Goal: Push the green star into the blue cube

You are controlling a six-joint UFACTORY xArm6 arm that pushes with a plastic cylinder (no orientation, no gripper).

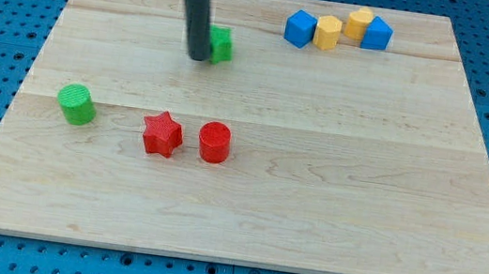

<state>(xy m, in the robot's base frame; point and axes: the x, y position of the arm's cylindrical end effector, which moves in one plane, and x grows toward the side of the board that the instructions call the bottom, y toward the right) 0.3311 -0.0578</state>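
Note:
The green star lies near the view's top, left of centre, partly hidden by my rod. My tip rests on the board touching the star's left side. A blue cube lies to the star's right at the view's top, at the left end of a row of blocks. A second blue block sits at the right end of that row.
Two yellow blocks sit between the two blue ones. A green cylinder lies at the view's left. A red star and a red cylinder lie side by side near the middle. The wooden board rests on a blue pegboard.

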